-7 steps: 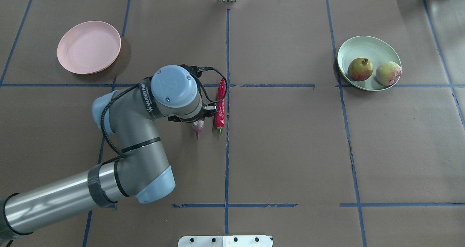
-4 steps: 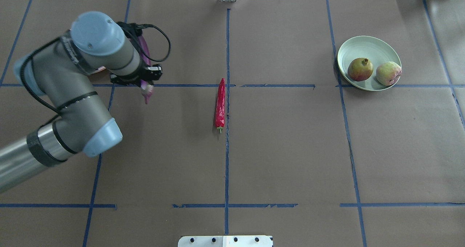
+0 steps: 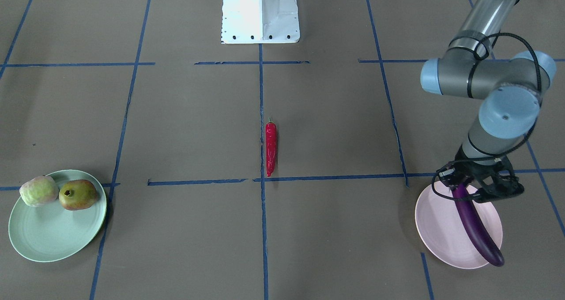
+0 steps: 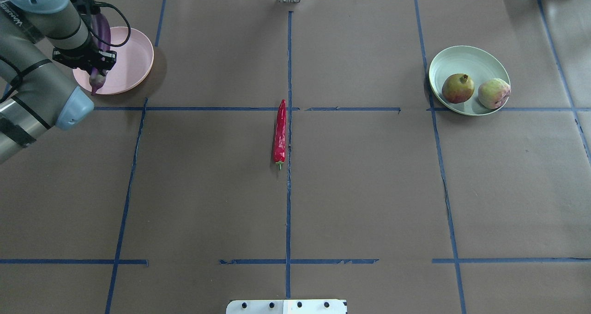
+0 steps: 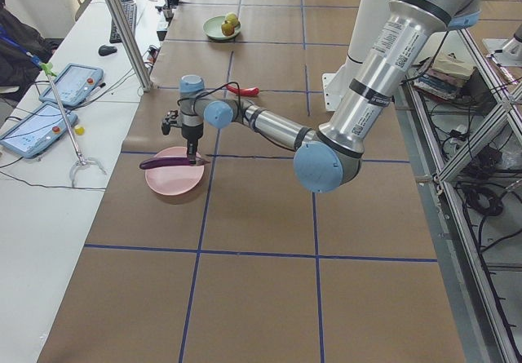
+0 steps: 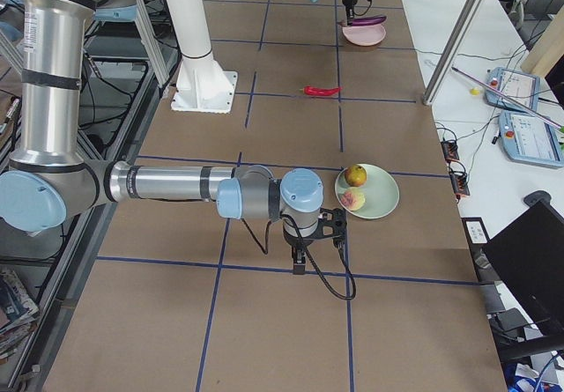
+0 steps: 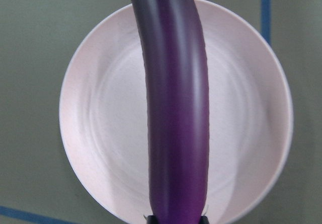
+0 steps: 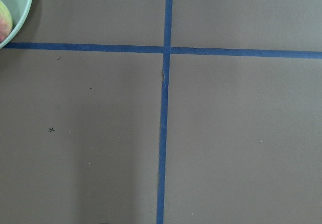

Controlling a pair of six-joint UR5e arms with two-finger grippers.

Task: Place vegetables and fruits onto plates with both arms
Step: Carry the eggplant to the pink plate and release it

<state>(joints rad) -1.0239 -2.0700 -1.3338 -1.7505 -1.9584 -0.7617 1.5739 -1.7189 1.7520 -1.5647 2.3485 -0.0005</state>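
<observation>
My left gripper [image 4: 90, 63] is shut on the purple eggplant [image 4: 102, 30] near its pale cap end and holds it over the pink plate [image 4: 131, 60]. In the front view the gripper [image 3: 479, 189] holds the eggplant [image 3: 476, 224] lengthwise across the plate [image 3: 439, 229]. The left wrist view shows the eggplant [image 7: 176, 108] above the plate [image 7: 100, 133]. The red chili [image 4: 280, 131] lies at the table's middle. The green-and-red fruit [image 4: 457, 87] and the peach-like fruit [image 4: 493, 93] sit on the mint plate [image 4: 461, 57]. My right gripper [image 6: 306, 253] shows only in the right side view, near the mint plate; it is open and empty.
Blue tape lines [image 4: 288, 189] divide the brown table cover into squares. The white base block [image 3: 260, 13] stands at the robot's side of the table. The right wrist view shows bare table and the mint plate's rim [image 8: 22, 15].
My left arm has carried the eggplant from beside the chili at the table's middle to the far left, over the pink plate. The chili and the fruits have not moved.
</observation>
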